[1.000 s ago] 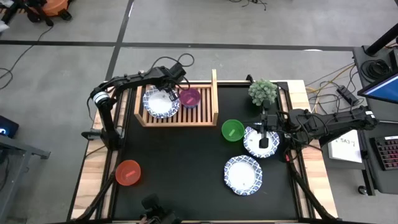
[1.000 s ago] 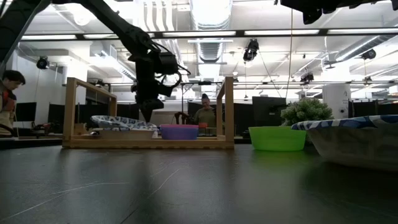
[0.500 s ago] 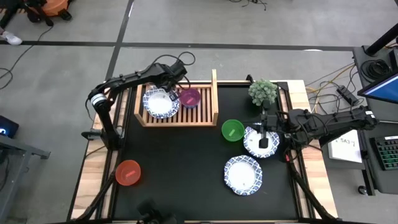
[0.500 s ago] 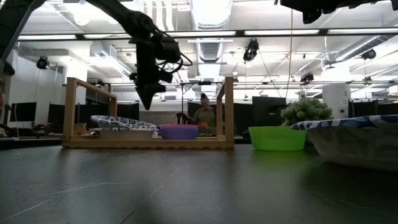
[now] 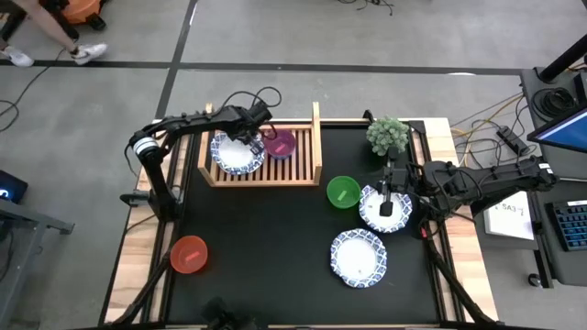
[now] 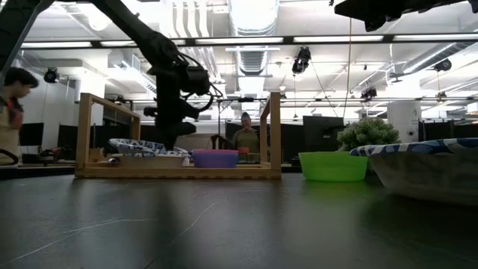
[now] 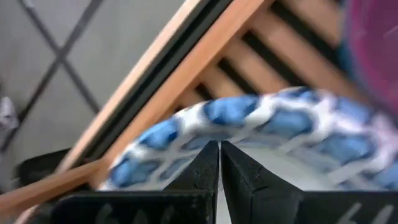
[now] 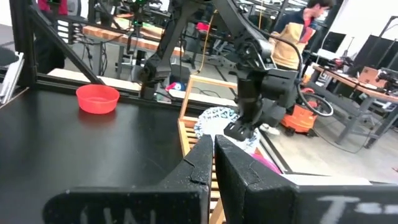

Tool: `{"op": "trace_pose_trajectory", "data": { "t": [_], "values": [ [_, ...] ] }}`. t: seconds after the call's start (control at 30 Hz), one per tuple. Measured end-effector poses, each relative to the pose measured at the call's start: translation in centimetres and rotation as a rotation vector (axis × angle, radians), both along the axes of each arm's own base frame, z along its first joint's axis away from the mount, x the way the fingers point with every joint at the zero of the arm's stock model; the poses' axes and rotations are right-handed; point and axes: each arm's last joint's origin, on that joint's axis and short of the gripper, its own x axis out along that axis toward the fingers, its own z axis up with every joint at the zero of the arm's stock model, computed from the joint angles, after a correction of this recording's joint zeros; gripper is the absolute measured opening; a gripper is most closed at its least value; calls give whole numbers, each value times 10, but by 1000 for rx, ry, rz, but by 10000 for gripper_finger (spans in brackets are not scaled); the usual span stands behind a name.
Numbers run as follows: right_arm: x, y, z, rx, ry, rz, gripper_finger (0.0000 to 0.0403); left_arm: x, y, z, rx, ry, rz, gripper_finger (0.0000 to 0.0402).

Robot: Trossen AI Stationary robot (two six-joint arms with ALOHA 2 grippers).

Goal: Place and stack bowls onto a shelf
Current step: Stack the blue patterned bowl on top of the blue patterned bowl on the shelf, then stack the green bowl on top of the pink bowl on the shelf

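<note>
The left gripper (image 5: 246, 137) hangs low over the shelf (image 5: 312, 137), right above the white bowl w/ blue rim (image 5: 237, 152) that sits on the slats; in the left wrist view its fingers (image 7: 205, 168) are pressed together w/ nothing between them, just at the bowl rim. A pink bowl (image 5: 280, 144) lies beside it on the same shelf.

The right gripper (image 5: 389, 191) is over another patterned bowl (image 5: 374, 215) near the green bowl (image 5: 343, 192); its fingers also look closed and empty, approx. touching each other. One more patterned bowl (image 5: 359, 257) and the red bowl (image 5: 189, 255) wait on the black table (image 5: 275, 247), well apart from the shelf.

Step in hand, I judge: first bowls are placed, stacking is not yet done. Next move prob. needs one gripper to spread, take a bowl by the rim, and set it centred on the same-type bowl on the shelf.
</note>
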Motion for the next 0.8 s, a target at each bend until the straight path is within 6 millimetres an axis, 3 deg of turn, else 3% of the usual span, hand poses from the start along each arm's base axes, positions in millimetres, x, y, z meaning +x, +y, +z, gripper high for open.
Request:
{"op": "trace_pose_trajectory", "data": {
  "t": [0.23,0.5,0.67,0.8],
  "values": [
    [0,0,0,0,0,0,9,12,0,-9,-62,-250,-33,0],
    [0,0,0,-3,0,1,9,15,-4,12,-95,-204,-20,0],
    [0,0,0,7,-4,0,9,22,-30,35,-97,-211,-89,0],
    [0,0,1,49,-16,-2,9,22,-71,56,-114,-276,-158,0]
  ]
}}
